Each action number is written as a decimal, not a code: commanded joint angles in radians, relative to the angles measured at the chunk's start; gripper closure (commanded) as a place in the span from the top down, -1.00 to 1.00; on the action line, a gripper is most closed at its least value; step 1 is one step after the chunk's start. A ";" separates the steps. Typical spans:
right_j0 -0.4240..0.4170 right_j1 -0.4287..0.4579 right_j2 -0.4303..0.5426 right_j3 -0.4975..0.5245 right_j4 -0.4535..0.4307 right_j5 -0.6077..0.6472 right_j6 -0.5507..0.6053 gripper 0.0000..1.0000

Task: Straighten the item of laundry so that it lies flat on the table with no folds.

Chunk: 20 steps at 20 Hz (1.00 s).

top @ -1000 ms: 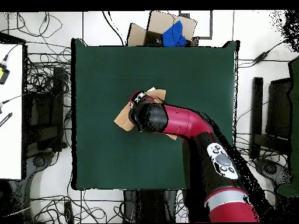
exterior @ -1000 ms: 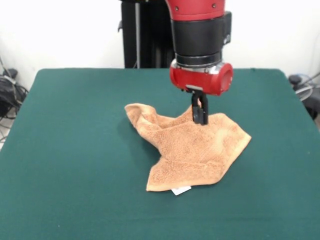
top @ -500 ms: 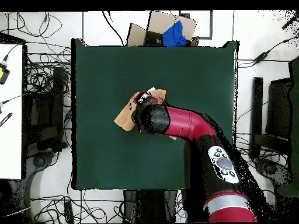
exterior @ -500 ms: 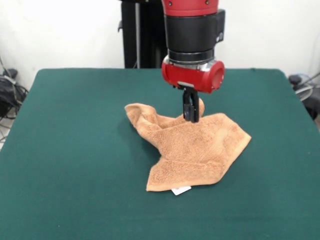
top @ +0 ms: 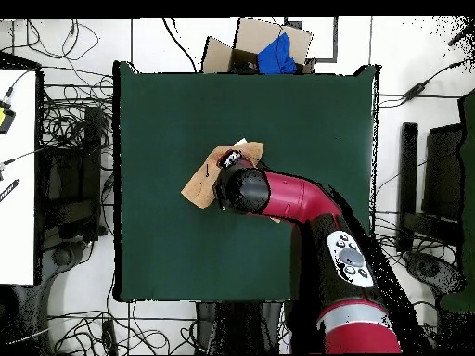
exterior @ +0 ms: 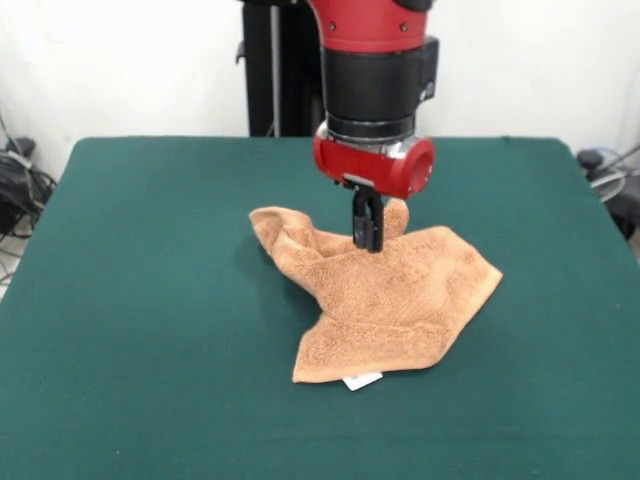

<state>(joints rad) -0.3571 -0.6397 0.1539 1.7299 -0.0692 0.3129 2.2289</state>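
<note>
The orange-tan towel (exterior: 385,295) lies crumpled on the green table (exterior: 150,300), with a fold standing up at its far edge and a white tag (exterior: 362,381) at its near edge. My gripper (exterior: 366,238) is shut well above the table and is not holding that raised far fold. In the overhead view the towel (top: 197,185) shows left of the arm's wrist, which hides the gripper.
A cardboard box with a blue cloth (top: 269,51) sits beyond the table's far edge in the overhead view. Cables and stands surround the table. A white desk (top: 17,176) is at the left.
My gripper has moved left in the front view, about 35 px. The towel has stayed in place.
</note>
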 commanded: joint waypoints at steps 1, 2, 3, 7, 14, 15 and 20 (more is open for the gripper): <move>0.067 0.107 -0.071 -0.015 -0.017 -0.026 0.125 -1.00; 0.071 0.114 -0.073 -0.016 -0.015 -0.033 0.126 -1.00; 0.076 0.132 -0.077 -0.023 -0.015 -0.046 0.127 -1.00; 0.081 0.178 -0.078 -0.035 -0.008 -0.083 0.127 -1.00; 0.081 0.264 -0.055 -0.051 0.013 -0.130 0.130 -1.00; 0.075 0.281 -0.043 -0.047 0.019 -0.137 0.132 -1.00; 0.073 0.342 -0.025 -0.046 0.036 -0.181 0.142 -1.00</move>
<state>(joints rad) -0.3002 -0.4263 0.1066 1.6875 -0.0646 0.1578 2.2289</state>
